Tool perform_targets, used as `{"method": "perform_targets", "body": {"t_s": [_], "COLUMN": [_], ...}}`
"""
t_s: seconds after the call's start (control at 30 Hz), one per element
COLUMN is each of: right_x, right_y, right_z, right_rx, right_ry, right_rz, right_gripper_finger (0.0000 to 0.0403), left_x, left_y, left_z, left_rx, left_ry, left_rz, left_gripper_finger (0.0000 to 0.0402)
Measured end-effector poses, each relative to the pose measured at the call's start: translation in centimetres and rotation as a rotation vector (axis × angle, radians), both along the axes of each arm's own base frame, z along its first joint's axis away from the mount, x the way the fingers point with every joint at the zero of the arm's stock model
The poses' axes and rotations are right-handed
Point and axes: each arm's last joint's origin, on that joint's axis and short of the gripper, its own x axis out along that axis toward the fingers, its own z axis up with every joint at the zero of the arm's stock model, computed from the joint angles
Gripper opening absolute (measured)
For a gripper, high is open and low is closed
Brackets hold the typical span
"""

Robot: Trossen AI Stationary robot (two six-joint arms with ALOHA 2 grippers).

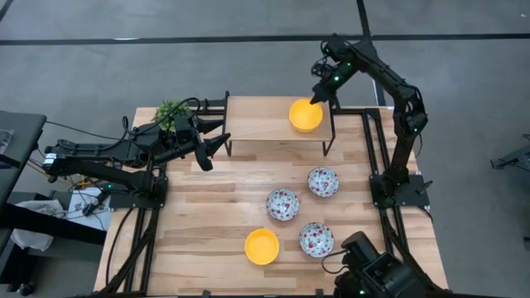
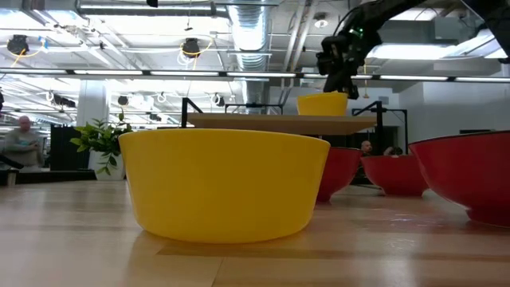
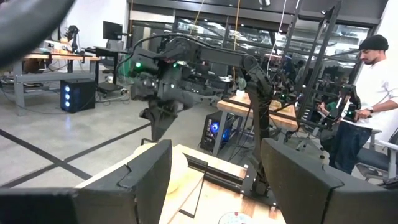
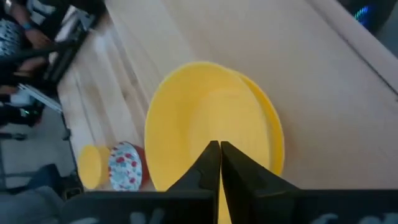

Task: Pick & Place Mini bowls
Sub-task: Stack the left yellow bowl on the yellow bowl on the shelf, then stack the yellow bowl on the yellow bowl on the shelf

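One yellow mini bowl sits on the raised wooden shelf [image 1: 257,120] at the table's far side; it also shows in the high view [image 1: 305,116]. My right gripper [image 4: 219,144] is shut and slants down over the bowl's inside. A second yellow bowl [image 1: 262,246] and three floral bowls [image 1: 323,181] [image 1: 282,204] [image 1: 315,239] rest on the tabletop. My left gripper [image 1: 219,147] waits open above the table's left, by the shelf's left end. My right gripper's shut fingertips [image 4: 214,155] stand over the inside of the shelf's yellow bowl, coming slantwise from above and from the far right. I cannot tell whether they touch the bowl. This bowl rests on the shelf.
A small green potted plant [image 1: 171,112] stands at the far left corner. The shelf's black legs [image 1: 330,136] come down to the table. In the low view the near yellow bowl [image 2: 223,183] fills the foreground. A person [image 3: 367,106] stands beyond the table.
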Motion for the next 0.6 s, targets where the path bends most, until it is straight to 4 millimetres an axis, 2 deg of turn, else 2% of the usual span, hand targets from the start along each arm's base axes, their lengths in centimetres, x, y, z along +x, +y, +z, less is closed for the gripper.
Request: {"method": "perform_targets", "body": {"t_s": [0.13, 0.23, 0.43, 0.6], "right_x": [-0.1, 0.3, 1.8, 2.9], "right_y": [0.2, 1.6, 7.8, 13.3], "right_z": [1.8, 3.6, 5.9, 7.1], "right_rx": [0.017, 0.043, -0.037, -0.081], "right_ry": [-0.117, -0.193, -0.201, -0.177], "right_rz": [0.018, 0.063, 0.324, 0.469], "right_gripper_finger": [0.0002, 0.0001, 0.0001, 0.0001], "left_x": [0.0, 0.0, 0.0, 0.0], "left_y": [0.0, 0.0, 0.0, -0.2], "left_z": [0.1, 0.1, -0.1, -0.3], "left_rx": [0.0, 0.0, 0.0, 0.0], "left_ry": [-0.006, -0.007, 0.01, 0.034], "left_rz": [0.0, 0.0, 0.0, -0.018], "left_gripper_finger": [0.0246, 0.0246, 0.0246, 0.0246]}}
